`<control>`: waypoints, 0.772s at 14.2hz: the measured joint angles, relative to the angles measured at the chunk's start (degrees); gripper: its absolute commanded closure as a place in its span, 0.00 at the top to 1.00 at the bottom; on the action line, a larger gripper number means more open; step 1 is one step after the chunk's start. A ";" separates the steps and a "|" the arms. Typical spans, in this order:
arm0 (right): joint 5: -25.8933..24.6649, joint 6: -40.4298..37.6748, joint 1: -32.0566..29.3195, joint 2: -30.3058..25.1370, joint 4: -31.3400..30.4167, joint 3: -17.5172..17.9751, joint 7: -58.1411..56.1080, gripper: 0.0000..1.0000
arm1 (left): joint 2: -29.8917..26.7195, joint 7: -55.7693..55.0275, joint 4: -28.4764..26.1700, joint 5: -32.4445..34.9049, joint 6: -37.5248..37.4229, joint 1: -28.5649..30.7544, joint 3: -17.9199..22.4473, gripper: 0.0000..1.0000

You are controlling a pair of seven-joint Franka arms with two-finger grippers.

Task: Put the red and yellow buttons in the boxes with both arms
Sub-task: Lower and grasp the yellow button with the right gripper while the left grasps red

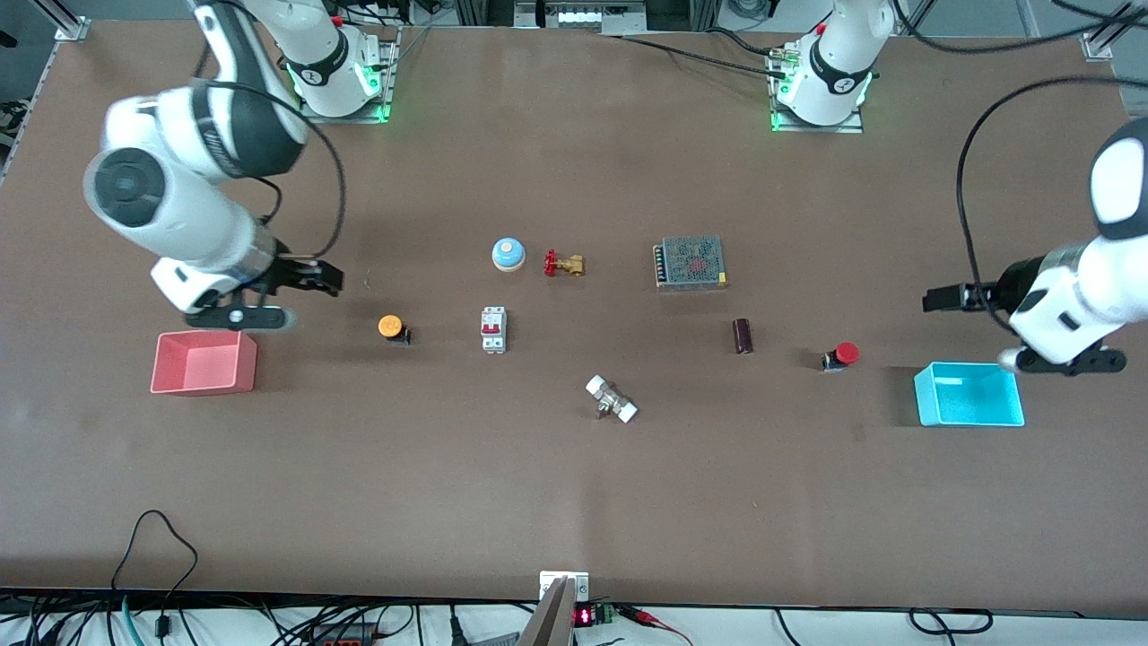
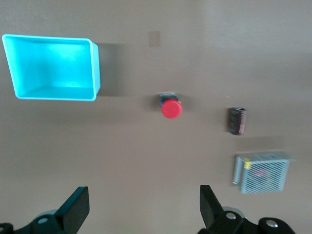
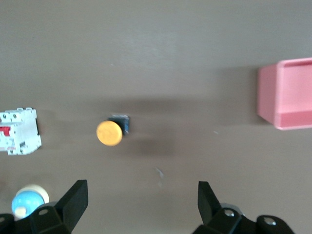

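Observation:
The yellow button (image 1: 391,327) stands on the table beside the pink-red box (image 1: 204,362); both show in the right wrist view, the button (image 3: 109,132) and the box (image 3: 287,95). My right gripper (image 1: 316,276) (image 3: 141,202) is open and empty, over bare table between them. The red button (image 1: 841,355) stands beside the cyan box (image 1: 969,395); both show in the left wrist view, the button (image 2: 171,107) and the box (image 2: 53,68). My left gripper (image 1: 940,298) (image 2: 144,207) is open and empty, over bare table between them. Both boxes look empty.
In the middle of the table stand a blue bell (image 1: 508,254), a brass valve (image 1: 563,265), a white circuit breaker (image 1: 493,329), a mesh-covered power supply (image 1: 690,262), a dark cylinder (image 1: 743,336) and a white fitting (image 1: 612,399).

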 measured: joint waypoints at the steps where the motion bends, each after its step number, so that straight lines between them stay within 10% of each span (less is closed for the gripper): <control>1: -0.26 3.38 0.29 0.86 -1.60 0.45 0.70 1.00 | 2.67 0.00 1.49 0.76 0.67 -0.56 -0.01 1.00; 11: -0.79 21.19 1.37 10.07 -7.73 2.04 3.15 1.00 | 15.89 -0.21 3.13 0.51 11.19 -3.64 -0.31 1.00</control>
